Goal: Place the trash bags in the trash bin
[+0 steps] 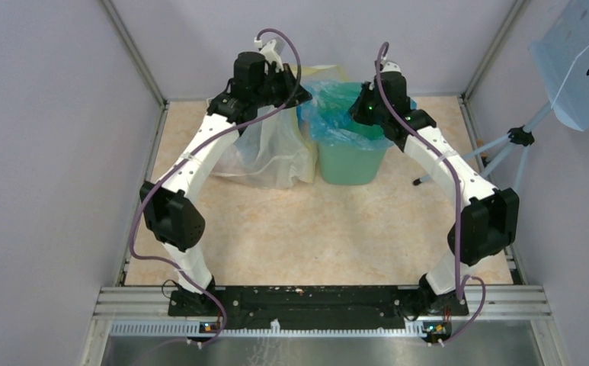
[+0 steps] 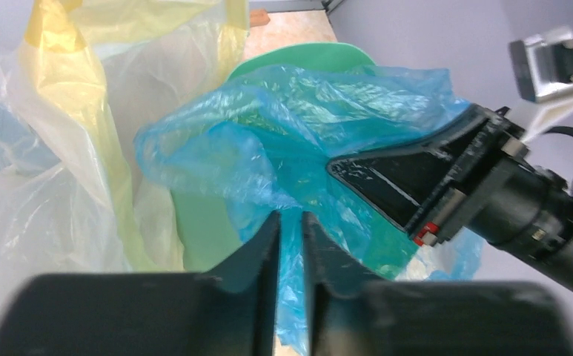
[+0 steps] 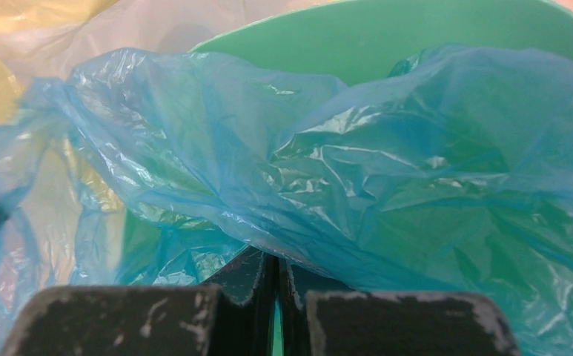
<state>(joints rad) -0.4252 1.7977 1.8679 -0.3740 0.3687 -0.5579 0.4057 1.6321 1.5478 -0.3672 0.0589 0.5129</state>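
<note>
The mint-green trash bin (image 1: pixel 352 164) stands at the back middle of the table. The crinkly blue trash bag (image 1: pixel 335 108) is draped over its mouth, partly inside and hanging over the left rim. My left gripper (image 1: pixel 300 93) is at the bin's left rim. In the left wrist view its jaws (image 2: pixel 290 222) are shut on a fold of the blue bag (image 2: pixel 268 126), with the bin (image 2: pixel 298 55) behind. My right gripper (image 1: pixel 365 103) is over the middle of the bin's mouth. In the right wrist view its jaws (image 3: pixel 277 261) are shut with their tips under the bag's edge (image 3: pixel 342 163) over the bin (image 3: pixel 387 37).
A larger clear-and-yellowish plastic sack (image 1: pixel 264 152) stands against the bin's left side, under my left arm, and also shows in the left wrist view (image 2: pixel 61 148). A tripod (image 1: pixel 504 141) carrying a perforated pale panel (image 1: pixel 580 61) stands at the right. Walls enclose the table.
</note>
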